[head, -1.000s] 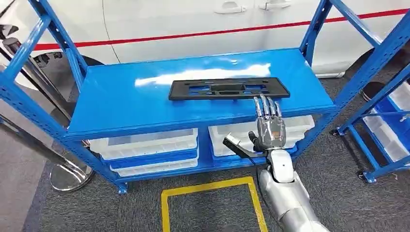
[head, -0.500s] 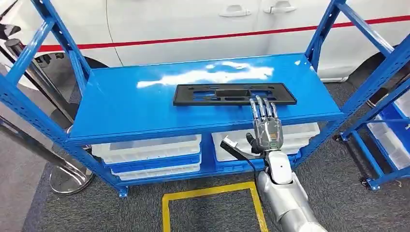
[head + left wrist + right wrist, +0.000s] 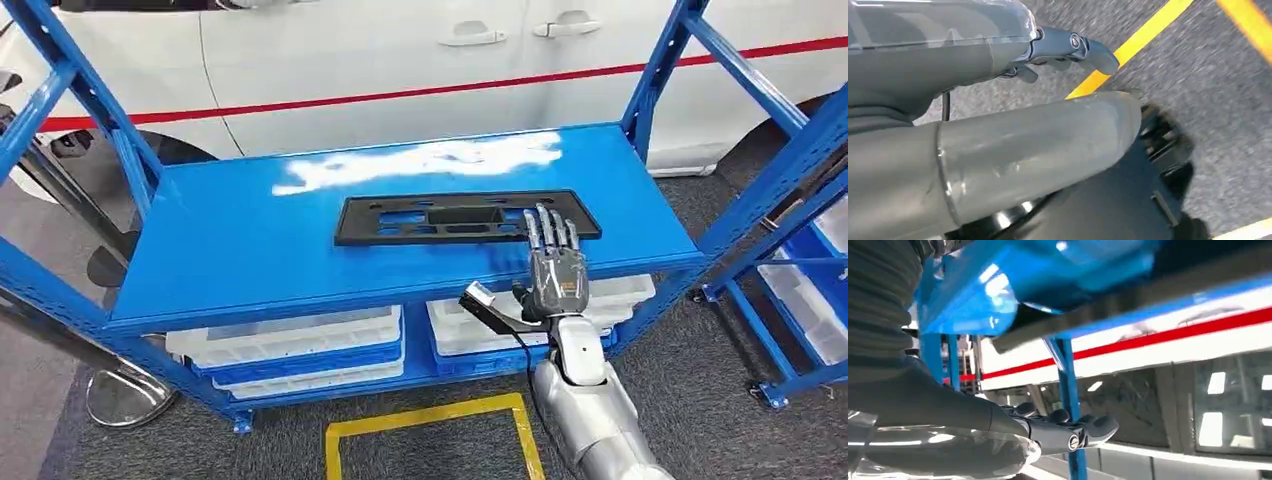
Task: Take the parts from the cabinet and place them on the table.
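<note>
A flat black plastic frame part [image 3: 440, 218] lies lengthwise on the top board of the blue rack [image 3: 250, 250]. My right hand [image 3: 555, 270] reaches up from below with straight, slightly spread fingers [image 3: 550, 228] over the part's near right edge and its thumb out to the side. It holds nothing. In the right wrist view the same hand [image 3: 1058, 432] hovers clear of the blue board [image 3: 1048, 275], apart from it. My left hand [image 3: 1013, 90] hangs over the grey floor, empty, its dark fingers [image 3: 1073, 47] loosely extended.
White bins [image 3: 290, 335] sit on the rack's lower level under the board. A white car [image 3: 400, 50] with a red stripe stands right behind the rack. Another blue rack [image 3: 790, 200] stands at the right, a steel post base [image 3: 125, 395] at the left. Yellow tape [image 3: 430, 410] marks the carpet.
The whole picture has shifted, so the camera moved. My right hand has stayed over the near right edge of the black part.
</note>
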You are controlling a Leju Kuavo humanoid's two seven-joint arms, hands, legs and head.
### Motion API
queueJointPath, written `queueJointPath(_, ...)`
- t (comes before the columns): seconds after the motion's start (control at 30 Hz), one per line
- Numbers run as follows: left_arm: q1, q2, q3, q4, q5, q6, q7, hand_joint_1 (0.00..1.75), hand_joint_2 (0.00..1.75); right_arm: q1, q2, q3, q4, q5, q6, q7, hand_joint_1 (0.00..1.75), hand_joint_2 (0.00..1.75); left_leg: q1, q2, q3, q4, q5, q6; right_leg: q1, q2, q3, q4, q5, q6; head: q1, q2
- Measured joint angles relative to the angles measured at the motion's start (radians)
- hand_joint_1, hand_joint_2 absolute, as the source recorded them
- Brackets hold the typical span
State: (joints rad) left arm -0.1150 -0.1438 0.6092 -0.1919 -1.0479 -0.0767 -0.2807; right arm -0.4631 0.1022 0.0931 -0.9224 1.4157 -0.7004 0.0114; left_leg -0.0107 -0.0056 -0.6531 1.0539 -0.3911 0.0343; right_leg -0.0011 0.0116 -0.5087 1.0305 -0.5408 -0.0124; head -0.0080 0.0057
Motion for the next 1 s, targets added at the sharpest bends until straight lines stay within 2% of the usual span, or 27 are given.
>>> queueJointPath(0.03, -0.004, 0.000, 0.000, 0.000, -0.001, 0.000, -0.001, 0.00, 0.00, 0.003, 0.000, 0.001, -0.002, 0.000, 0.000, 0.001, 0.00, 1.75, -0.003, 0.000, 0.008, -0.017, -0.017, 0.005, -0.005, -0.002, -0.003, -0.005, 0.000, 0.006, 0.000, 0.000)
queueJointPath(0.1, 0.000, 0.001, -0.001, 0.000, -0.002, 0.000, -0.001, 0.00, 0.00, 0.010, 0.000, 0.002, -0.004, 0.000, -0.001, 0.002, 0.00, 1.75, -0.002, -0.002, 0.020, -0.034, -0.023, 0.014, -0.004, -0.004, 0.008, 0.001, 0.012, 0.016, 0.001, 0.000)
queueJointPath(0.13, 0.003, 0.002, -0.001, 0.000, -0.002, 0.000, -0.001, 0.00, 0.00, 0.012, 0.000, 0.003, -0.009, 0.001, -0.001, 0.002, 0.00, 1.75, 0.009, 0.000, 0.043, -0.052, -0.022, 0.018, -0.006, -0.006, 0.001, 0.015, 0.004, 0.018, -0.001, 0.000)
queueJointPath(0.17, 0.004, 0.002, -0.001, 0.000, -0.003, 0.000, -0.002, 0.00, 0.00, 0.012, -0.001, 0.003, -0.010, 0.001, -0.001, 0.003, 0.00, 1.75, 0.005, -0.001, 0.057, -0.060, -0.026, 0.022, -0.005, -0.007, -0.013, 0.049, 0.005, 0.021, 0.002, 0.000)
queueJointPath(0.2, 0.002, 0.003, -0.001, 0.000, -0.003, 0.000, -0.003, 0.00, 0.00, 0.011, -0.001, 0.003, -0.015, 0.001, -0.001, 0.004, 0.00, 1.75, 0.006, 0.000, 0.064, -0.061, -0.030, 0.028, -0.006, -0.006, -0.048, 0.103, -0.010, 0.028, 0.002, 0.000)
queueJointPath(0.23, -0.002, 0.002, -0.001, 0.000, -0.003, -0.002, -0.003, 0.00, 0.00, 0.012, -0.002, 0.003, -0.019, 0.000, -0.001, 0.006, 0.00, 1.75, 0.006, 0.000, 0.070, -0.061, -0.038, 0.030, -0.008, -0.006, -0.100, 0.177, -0.035, 0.034, 0.003, 0.000)
queueJointPath(0.3, 0.000, 0.002, -0.002, 0.000, -0.008, -0.003, -0.004, 0.00, 0.00, 0.027, -0.002, 0.003, -0.021, -0.001, -0.001, 0.010, 0.00, 1.75, 0.007, -0.002, 0.089, -0.061, -0.056, 0.028, -0.014, -0.007, -0.187, 0.277, -0.080, 0.042, 0.002, 0.000)
queueJointPath(0.33, 0.002, 0.002, -0.002, 0.000, -0.010, -0.003, -0.005, 0.00, 0.00, 0.036, -0.002, 0.003, -0.025, -0.001, -0.001, 0.012, 0.00, 1.75, 0.009, -0.003, 0.100, -0.060, -0.065, 0.025, -0.016, -0.007, -0.207, 0.280, -0.071, 0.044, 0.002, 0.000)
queueJointPath(0.37, 0.006, 0.003, -0.002, 0.000, -0.010, -0.003, -0.005, 0.00, 0.00, 0.043, -0.002, 0.003, -0.029, 0.000, -0.001, 0.014, 0.00, 1.75, 0.011, -0.003, 0.115, -0.058, -0.077, 0.022, -0.019, -0.008, -0.206, 0.239, -0.032, 0.045, 0.002, 0.000)
queueJointPath(0.43, 0.010, 0.003, -0.002, 0.000, -0.012, -0.004, -0.007, 0.00, 0.00, 0.047, -0.002, 0.003, -0.040, 0.002, -0.001, 0.018, 0.00, 1.75, 0.015, -0.003, 0.143, -0.054, -0.100, 0.014, -0.024, -0.010, -0.166, 0.098, 0.073, 0.048, 0.002, 0.000)
queueJointPath(0.47, 0.012, 0.003, -0.002, 0.000, -0.012, -0.004, -0.008, 0.00, 0.00, 0.049, -0.003, 0.003, -0.045, 0.006, -0.001, 0.021, 0.00, 1.75, 0.015, -0.003, 0.145, -0.053, -0.115, 0.005, -0.027, -0.013, -0.147, 0.012, 0.147, 0.050, 0.003, 0.000)
queueJointPath(0.5, 0.010, 0.003, -0.002, 0.000, -0.013, -0.004, -0.008, 0.00, 0.00, 0.050, -0.003, 0.003, -0.044, 0.007, 0.000, 0.023, 0.00, 1.75, 0.015, -0.003, 0.156, -0.048, -0.122, -0.004, -0.017, -0.014, -0.155, 0.014, 0.119, 0.044, 0.002, 0.000)
queueJointPath(0.53, 0.007, 0.003, -0.002, 0.000, -0.013, -0.004, -0.010, 0.00, 0.00, 0.053, -0.003, 0.003, -0.047, 0.007, 0.000, 0.024, 0.00, 1.75, 0.015, -0.003, 0.148, -0.051, -0.125, -0.011, -0.014, -0.013, -0.151, 0.015, 0.120, 0.025, 0.003, 0.000)
queueJointPath(0.57, 0.007, 0.003, -0.003, 0.000, -0.013, -0.004, -0.010, 0.00, 0.00, 0.062, -0.003, 0.003, -0.054, 0.008, -0.001, 0.023, 0.00, 1.75, 0.014, -0.003, 0.152, -0.051, -0.128, -0.016, -0.013, -0.010, -0.154, 0.011, 0.129, 0.019, 0.004, 0.000)
queueJointPath(0.63, 0.010, 0.003, -0.003, 0.000, -0.013, -0.004, -0.011, 0.00, 0.00, 0.064, -0.002, 0.003, -0.064, 0.008, -0.001, 0.024, 0.00, 1.75, 0.017, -0.002, 0.162, -0.045, -0.129, -0.024, -0.013, -0.005, -0.138, 0.009, 0.119, 0.004, 0.004, 0.000)
queueJointPath(0.67, 0.011, 0.003, -0.003, 0.000, -0.013, -0.004, -0.013, 0.00, 0.00, 0.065, -0.002, 0.003, -0.068, 0.008, -0.001, 0.024, 0.00, 1.75, 0.018, 0.000, 0.147, -0.006, -0.130, -0.026, -0.015, -0.006, -0.124, 0.003, 0.113, -0.005, 0.004, 0.000)
queueJointPath(0.7, 0.010, 0.003, -0.003, 0.000, -0.013, -0.004, -0.013, 0.00, 0.00, 0.065, -0.002, 0.003, -0.069, 0.008, -0.001, 0.024, 0.00, 1.75, 0.019, 0.000, 0.119, 0.049, -0.137, -0.028, -0.015, -0.007, -0.114, 0.000, 0.106, -0.011, 0.003, 0.000)
queueJointPath(0.73, 0.009, 0.003, -0.003, 0.000, -0.013, -0.004, -0.013, 0.00, 0.00, 0.065, -0.002, 0.003, -0.070, 0.009, -0.001, 0.025, 0.00, 1.75, 0.020, 0.000, 0.071, 0.127, -0.161, -0.031, -0.013, -0.009, -0.105, 0.000, 0.098, -0.015, 0.003, 0.000)
queueJointPath(0.77, 0.009, 0.002, -0.003, 0.000, -0.013, -0.004, -0.013, 0.00, 0.00, 0.067, -0.002, 0.003, -0.070, 0.009, -0.001, 0.025, 0.00, 1.75, 0.021, 0.000, 0.017, 0.207, -0.199, -0.035, -0.011, -0.009, -0.096, 0.000, 0.088, -0.017, 0.003, 0.000)
queueJointPath(0.8, 0.011, 0.003, -0.003, 0.000, -0.013, -0.004, -0.013, 0.00, 0.00, 0.068, -0.002, 0.003, -0.070, 0.009, -0.001, 0.025, 0.00, 1.75, 0.021, 0.000, -0.025, 0.260, -0.227, -0.036, -0.008, -0.009, -0.087, 0.000, 0.080, -0.017, 0.003, 0.000)
queueJointPath(0.83, 0.014, 0.003, -0.003, 0.000, -0.013, -0.004, -0.013, 0.00, 0.00, 0.069, -0.002, 0.003, -0.070, 0.010, -0.001, 0.025, 0.00, 1.75, 0.020, 0.000, -0.054, 0.279, -0.231, -0.036, -0.005, -0.007, -0.075, 0.000, 0.071, -0.019, 0.003, 0.000)
queueJointPath(0.87, 0.016, 0.003, -0.003, 0.000, -0.013, -0.004, -0.013, 0.00, 0.00, 0.070, -0.002, 0.003, -0.070, 0.010, -0.001, 0.025, 0.00, 1.75, 0.020, 0.000, -0.058, 0.255, -0.208, -0.031, -0.002, -0.005, -0.062, 0.000, 0.062, -0.019, 0.003, 0.000)
queueJointPath(0.9, 0.017, 0.003, -0.003, 0.000, -0.013, -0.004, -0.013, 0.00, 0.00, 0.071, -0.002, 0.003, -0.070, 0.010, -0.001, 0.026, 0.00, 1.75, 0.019, 0.000, -0.044, 0.188, -0.156, -0.024, 0.001, -0.004, -0.045, 0.000, 0.050, -0.019, 0.003, 0.000)
queueJointPath(0.97, 0.017, 0.003, -0.003, 0.000, -0.013, -0.004, -0.013, 0.00, 0.00, 0.071, -0.001, 0.004, -0.073, 0.010, -0.001, 0.026, 0.00, 1.75, 0.009, 0.000, -0.001, 0.035, -0.033, -0.001, 0.004, -0.004, -0.018, -0.002, 0.030, -0.018, 0.004, 0.000)
queueJointPath(1.0, 0.019, 0.007, -0.003, 0.000, -0.013, -0.004, -0.012, 0.00, 0.00, 0.071, -0.001, 0.004, -0.072, 0.010, 0.000, 0.026, 0.00, 1.75, 0.000, 0.001, 0.005, -0.008, 0.000, 0.013, 0.002, -0.005, -0.010, -0.002, 0.021, -0.014, 0.005, 0.000)
